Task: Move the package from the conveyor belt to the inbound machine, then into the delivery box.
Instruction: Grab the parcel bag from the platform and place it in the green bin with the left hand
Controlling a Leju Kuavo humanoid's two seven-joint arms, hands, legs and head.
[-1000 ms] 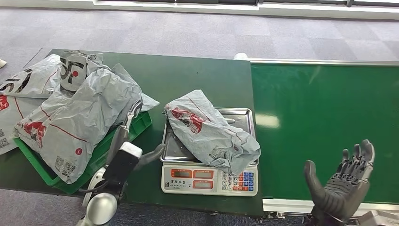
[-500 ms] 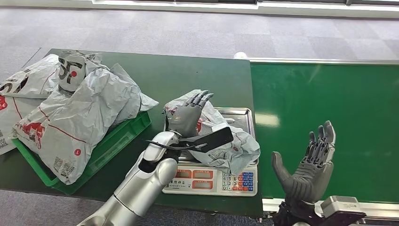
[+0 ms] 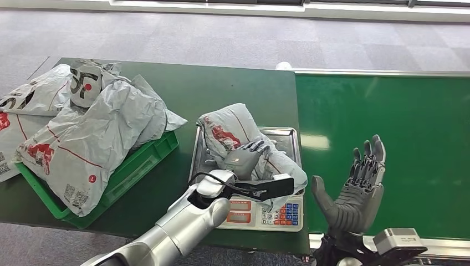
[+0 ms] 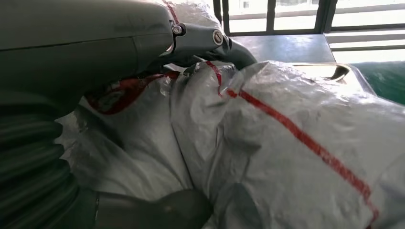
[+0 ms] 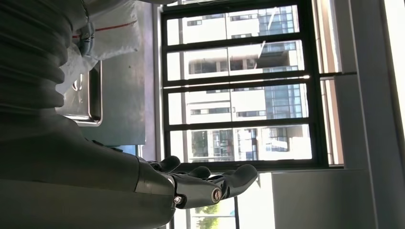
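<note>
Gripping the grey courier bag [image 3: 252, 151] on the scale [image 3: 249, 210], centre frame.
Left robot hand [image 3: 244, 158] clasps it; bag runs upper-left to lower-right; right robot hand [image 3: 354, 194] open.

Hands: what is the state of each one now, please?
Left hand: closed on the package on the scale.
Right hand: open, holding nothing.

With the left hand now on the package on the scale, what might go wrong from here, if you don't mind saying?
1. The left hand grips loose, crumpled wrapping on the package, so it might slip free when lifted.
2. The package sags past the scale tray's edge and could drag on it.
3. The green crate is already heaped with parcels, so another may slide off.
</note>
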